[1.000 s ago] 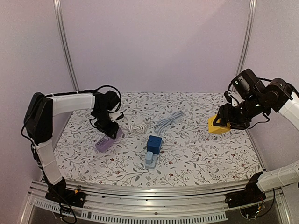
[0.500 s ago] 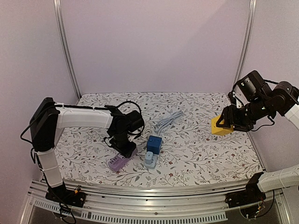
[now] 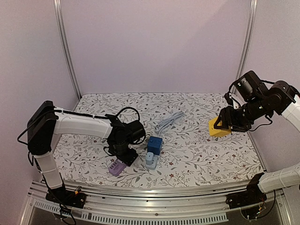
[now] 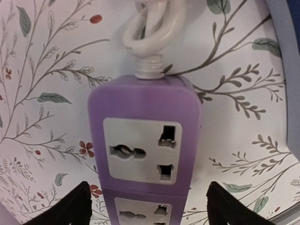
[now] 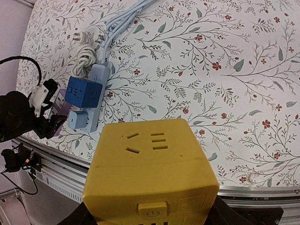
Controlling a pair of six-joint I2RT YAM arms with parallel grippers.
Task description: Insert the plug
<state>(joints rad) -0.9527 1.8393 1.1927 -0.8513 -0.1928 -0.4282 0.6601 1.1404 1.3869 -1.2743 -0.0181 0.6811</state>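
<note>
Far left first: the left arm reached in over the worktop (image 3: 201, 154) and its left gripper (image 3: 123, 158) was down on the purple power strip (image 3: 117, 167). The strip lay flat close to the near edge, a bit left of the middle. In the wrist view the strip sat socket-side up, with one black finger on each side of it. The fingers (image 4: 70, 208) showed slivers of tablecloth between them and the purple plastic. The actual contact spot was cut off at the bottom, so honestly I couldn't tell if they were clamped or loose. A white cord (image 4: 154, 23) came out of the strip's far end in a loop.

Just right of that was a light blue power strip (image 3: 150, 162) pointing toward the near edge, with a blue cube (image 3: 154, 143) sitting on top of it. A grey cable (image 3: 171, 119) ran from there toward the far edge.

Over by the right edge, the right gripper (image 3: 224, 124) had the yellow cube plug (image 3: 218, 127) held up off the worktop. The fingers (image 5: 80, 217) were closed on it from both sides. The cube's slotted face and a little power button were turned toward the wrist camera. It was well apart from the purple strip.
</note>
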